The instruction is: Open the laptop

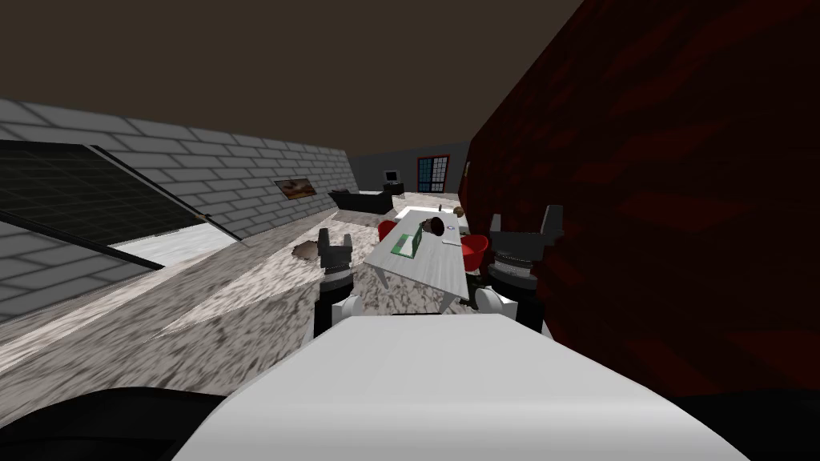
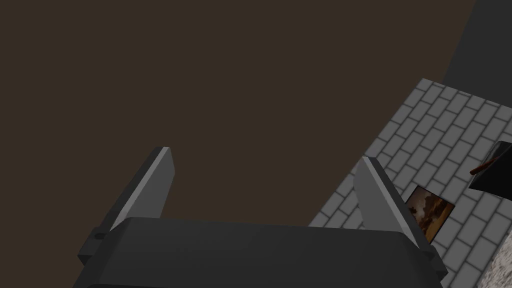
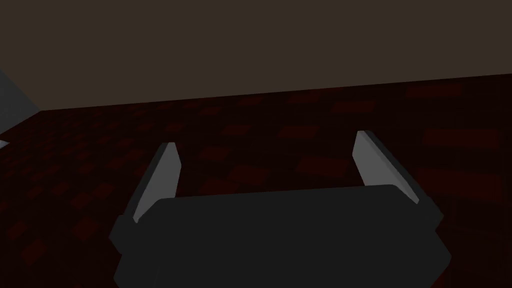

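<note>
Laptop (image 1: 407, 241), green and thin, is sitting on a long white table (image 1: 436, 272), well ahead of both grippers and between them, lying nearer the left gripper's (image 1: 335, 242) side. How far its lid is tilting is too small to tell. The table's long axis is running straight away from the grippers. Right gripper (image 1: 524, 226) is hanging just beside a dark red brick wall (image 1: 681, 208). Both are pointing upward, fingers spread wide, gripping nothing. Red chairs (image 1: 475, 248) are flanking the table.

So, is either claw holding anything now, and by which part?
Nothing is held. The left claw and the right claw are both open and empty; the laptop sits on the table ahead, apart from both.
</note>
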Robot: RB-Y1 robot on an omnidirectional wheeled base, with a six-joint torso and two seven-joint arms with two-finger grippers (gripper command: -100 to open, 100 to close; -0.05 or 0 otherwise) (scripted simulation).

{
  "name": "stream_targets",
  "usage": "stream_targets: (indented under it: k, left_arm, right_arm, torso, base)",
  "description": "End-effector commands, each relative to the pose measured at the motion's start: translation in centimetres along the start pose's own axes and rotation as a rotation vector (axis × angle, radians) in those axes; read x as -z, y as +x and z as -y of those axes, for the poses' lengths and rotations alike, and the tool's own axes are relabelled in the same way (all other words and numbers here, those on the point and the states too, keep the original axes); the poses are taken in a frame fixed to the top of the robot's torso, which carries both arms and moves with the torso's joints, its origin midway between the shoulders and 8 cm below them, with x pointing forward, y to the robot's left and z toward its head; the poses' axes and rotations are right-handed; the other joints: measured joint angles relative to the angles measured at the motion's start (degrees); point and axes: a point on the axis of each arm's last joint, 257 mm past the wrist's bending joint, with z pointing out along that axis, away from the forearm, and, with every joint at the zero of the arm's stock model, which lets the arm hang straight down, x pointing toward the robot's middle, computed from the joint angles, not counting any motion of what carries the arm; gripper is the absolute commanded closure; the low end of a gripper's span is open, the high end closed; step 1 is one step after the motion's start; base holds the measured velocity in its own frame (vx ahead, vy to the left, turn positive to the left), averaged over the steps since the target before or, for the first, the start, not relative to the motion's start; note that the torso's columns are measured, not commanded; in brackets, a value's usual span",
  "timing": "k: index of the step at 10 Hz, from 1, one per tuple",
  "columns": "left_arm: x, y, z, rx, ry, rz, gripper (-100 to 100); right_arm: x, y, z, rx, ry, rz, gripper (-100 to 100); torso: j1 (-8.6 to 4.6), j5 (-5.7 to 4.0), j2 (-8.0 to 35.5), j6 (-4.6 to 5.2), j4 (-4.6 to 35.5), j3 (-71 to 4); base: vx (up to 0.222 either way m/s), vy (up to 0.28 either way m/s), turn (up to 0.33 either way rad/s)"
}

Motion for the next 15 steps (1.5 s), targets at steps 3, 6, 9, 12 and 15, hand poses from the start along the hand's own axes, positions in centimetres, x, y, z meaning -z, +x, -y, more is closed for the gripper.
stream_targets:
  k: [3,6,9,12,15]
  left_arm:
    - [0.0,0.0,0.0,0.000,0.000,0.000,0]
    - [0.0,0.0,0.0,0.000,0.000,0.000,0]
    - [0.0,0.0,0.0,0.000,0.000,0.000,0]
    - [-0.2,0.7,-1.2,-0.038,-0.032,-0.070,-100]
    - [-0.4,1.1,-3.7,-0.083,-0.098,-0.118,-100]
  right_arm:
    - [0.0,0.0,0.0,0.000,0.000,0.000,0]
    - [0.0,0.0,0.0,0.000,0.000,0.000,0]
    - [0.0,0.0,0.0,0.000,0.000,0.000,0]
    - [0.0,0.0,0.0,0.000,0.000,0.000,0]
    - [0.0,0.0,0.0,0.000,0.000,0.000,0]
  torso:
    - [0.00,0.00,10.03,0.00,10.06,-20.14]
    - [0.00,0.00,22.69,0.00,22.68,-45.36]
    - [0.00,0.00,35.39,0.00,35.37,-70.73]
    - [-0.01,0.00,42.08,0.00,42.05,-84.25]
    - [-0.05,-0.01,42.28,0.00,42.28,-84.57]
  base:
    - [0.000,0.000,0.000]
    - [0.000,0.000,0.000]
    - [0.000,0.000,0.000]
    - [0.002,-0.008,-0.059]
    - [0.003,-0.026,-0.153]
